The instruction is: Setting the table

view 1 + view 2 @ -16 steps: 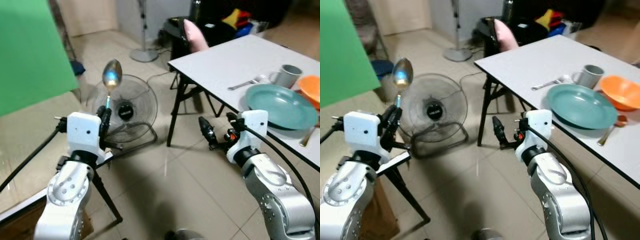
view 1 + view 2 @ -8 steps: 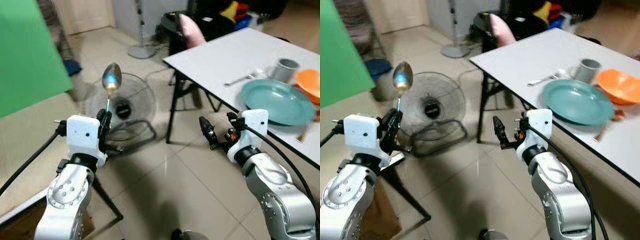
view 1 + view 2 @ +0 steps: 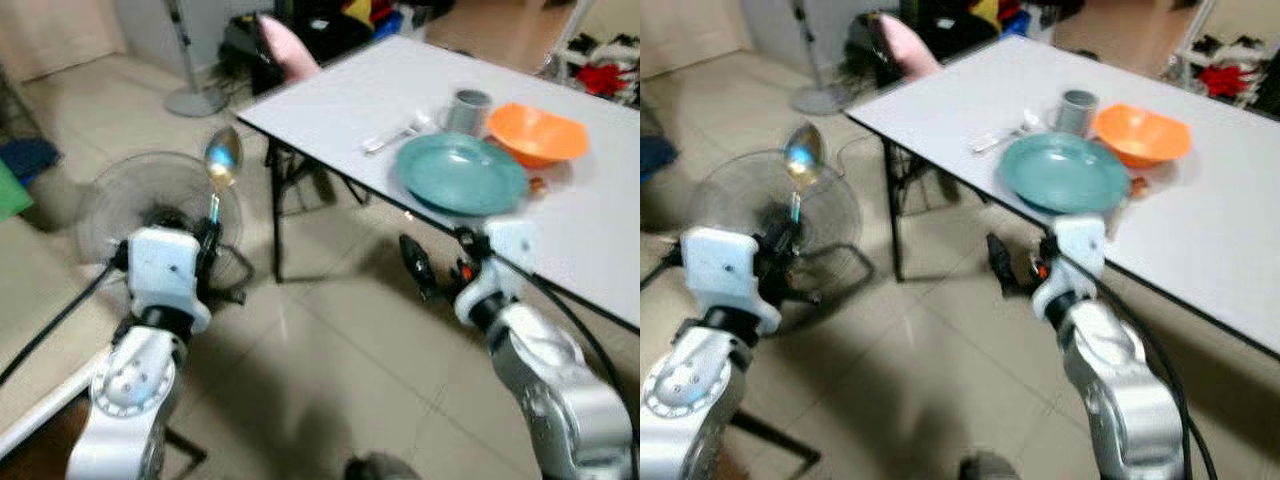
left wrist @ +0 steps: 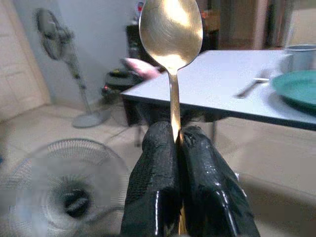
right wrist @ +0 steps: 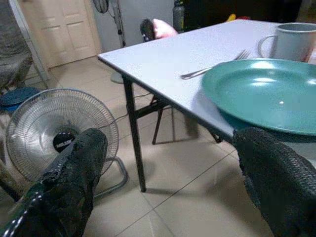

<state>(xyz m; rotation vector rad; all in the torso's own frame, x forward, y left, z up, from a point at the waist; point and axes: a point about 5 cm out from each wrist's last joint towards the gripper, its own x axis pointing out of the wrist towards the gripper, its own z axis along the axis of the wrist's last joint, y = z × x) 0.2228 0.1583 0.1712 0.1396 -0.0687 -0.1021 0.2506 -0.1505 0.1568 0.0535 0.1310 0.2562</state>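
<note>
My left gripper [image 4: 175, 143] is shut on the handle of a metal spoon [image 3: 222, 158], held upright with its bowl [image 4: 171, 29] on top, out over the floor left of the table. The white table [image 3: 360, 85] carries a teal plate [image 3: 461, 172], a fork [image 3: 393, 136] beside it, a grey mug [image 3: 469, 108] and an orange bowl [image 3: 536, 132]. My right gripper [image 3: 417, 268] is open and holds nothing. It hangs just below the table's near edge, under the plate [image 5: 266, 94].
A floor fan [image 3: 150, 215] lies on the tiles behind my left arm. A standing fan's base [image 3: 196, 100] and a chair with a pink cushion [image 3: 285, 50] are beyond the table's far corner. The table's black legs [image 3: 276, 215] stand between my arms.
The whole view has swung right, so more of the tabletop shows. Both grippers keep the same pose; the spoon stays held upright.
</note>
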